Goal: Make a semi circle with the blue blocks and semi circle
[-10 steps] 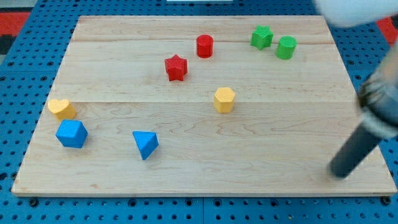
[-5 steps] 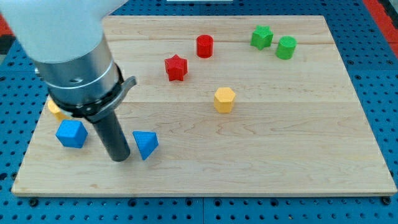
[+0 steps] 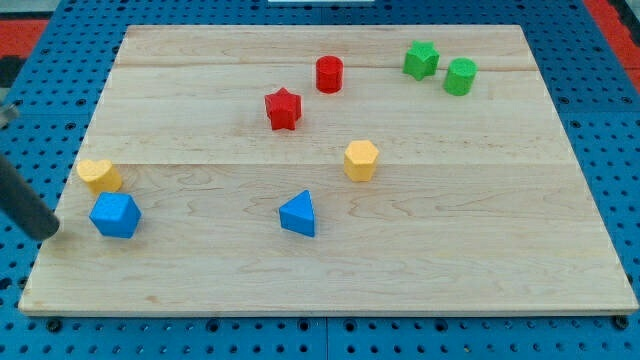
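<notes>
A blue cube-like block (image 3: 115, 215) sits near the board's left edge. A blue triangular block (image 3: 298, 214) lies at the lower middle of the board. My tip (image 3: 46, 231) is at the view's left edge, just left of the blue cube-like block, with a small gap between them. The rod runs up and left out of view.
A yellow heart block (image 3: 99, 174) sits just above the blue cube-like block. A yellow hexagon block (image 3: 360, 159) is at the centre. A red star (image 3: 283, 108) and red cylinder (image 3: 329, 74) are above it. A green star (image 3: 421, 60) and green cylinder (image 3: 460, 76) sit top right.
The blue triangular block has slid right, from beside the rod to the lower middle. My tip has swung from between the two blue blocks to the far left of the cube-like block.
</notes>
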